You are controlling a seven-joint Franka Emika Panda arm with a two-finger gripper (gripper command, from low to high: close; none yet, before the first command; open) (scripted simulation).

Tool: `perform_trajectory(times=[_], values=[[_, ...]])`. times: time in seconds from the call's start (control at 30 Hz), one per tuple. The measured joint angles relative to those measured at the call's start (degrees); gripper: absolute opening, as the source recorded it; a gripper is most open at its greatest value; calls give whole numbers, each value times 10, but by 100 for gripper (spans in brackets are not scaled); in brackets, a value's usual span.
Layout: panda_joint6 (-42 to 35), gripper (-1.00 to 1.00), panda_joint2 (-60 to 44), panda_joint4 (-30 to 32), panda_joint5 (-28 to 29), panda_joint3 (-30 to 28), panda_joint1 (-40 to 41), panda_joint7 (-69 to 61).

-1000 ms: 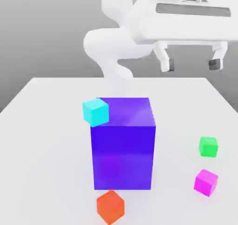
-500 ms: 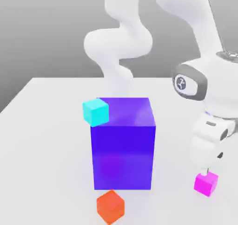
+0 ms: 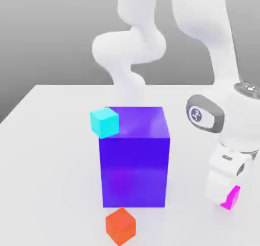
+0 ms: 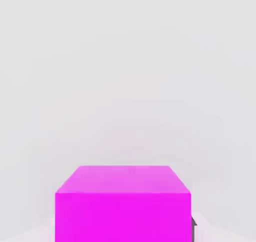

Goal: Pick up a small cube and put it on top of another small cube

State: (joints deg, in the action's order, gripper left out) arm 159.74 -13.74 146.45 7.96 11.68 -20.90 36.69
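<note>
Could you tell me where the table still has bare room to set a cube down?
The table is bare across the exterior view's left, beside the blue-purple cube, and behind it toward the arm's base. It is crowded on the right, where the claw sits at the magenta cube, and around the orange-red cube.

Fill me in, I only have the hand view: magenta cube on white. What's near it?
Observer: A big blue-purple cube stands on the table, to the exterior view's left of the magenta cube.
Operator: Anything else close?
Observer: A small orange-red cube sits in front of the big one, apart from it.
Operator: Arm pose?
Observer: The gripper is low over the magenta cube, with the white arm towering above it.
</note>
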Motion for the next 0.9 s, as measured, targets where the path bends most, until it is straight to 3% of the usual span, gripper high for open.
perform_trajectory(times=[0.13, 0.33, 0.63, 0.9], values=[[-31, -100, 83, 51, -48, 53, -33, -10], [-62, -100, 203, 133, -142, 101, -144, -31], [-42, -100, 164, 135, -226, 101, -175, -86], [-11, -100, 115, 132, -232, 96, -181, -92]])
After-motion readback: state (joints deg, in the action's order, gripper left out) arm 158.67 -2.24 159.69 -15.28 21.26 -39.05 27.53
